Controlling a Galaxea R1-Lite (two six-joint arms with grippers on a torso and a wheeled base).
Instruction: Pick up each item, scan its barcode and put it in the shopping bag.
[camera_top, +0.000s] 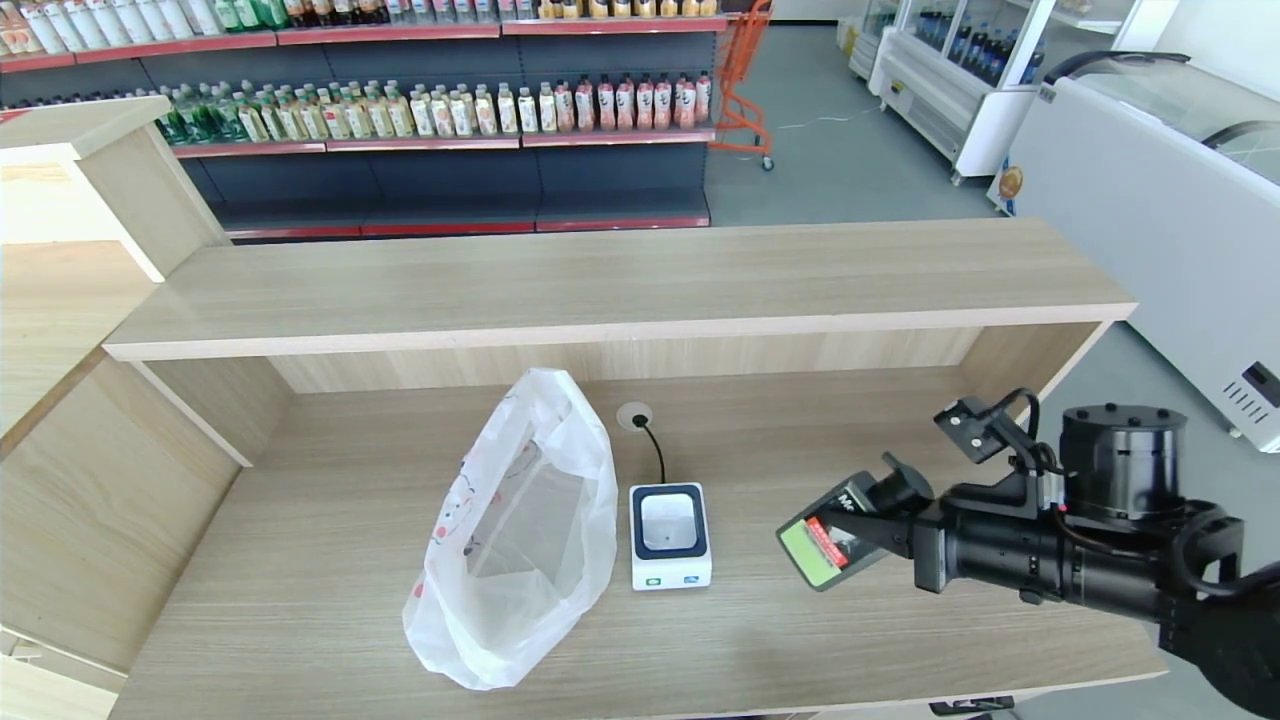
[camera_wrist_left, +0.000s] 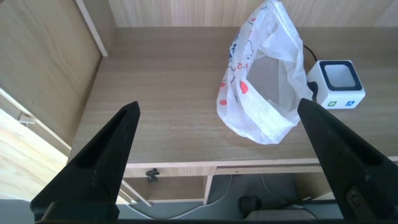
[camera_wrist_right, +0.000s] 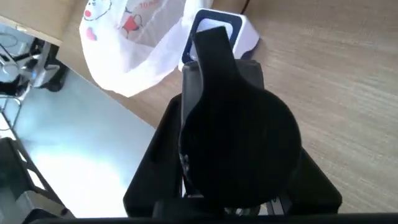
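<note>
Clamping flat box (camera_top: 812, 552), R hand (camera_top: 866, 522), crinkly bag (camera_top: 520, 540)

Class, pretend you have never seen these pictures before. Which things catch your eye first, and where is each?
The right gripper stands out, holding a dark pack with a green and red label above the right side of the wooden counter. Near the middle lies a white shopping bag, with a small white scanner just to its right.
</note>
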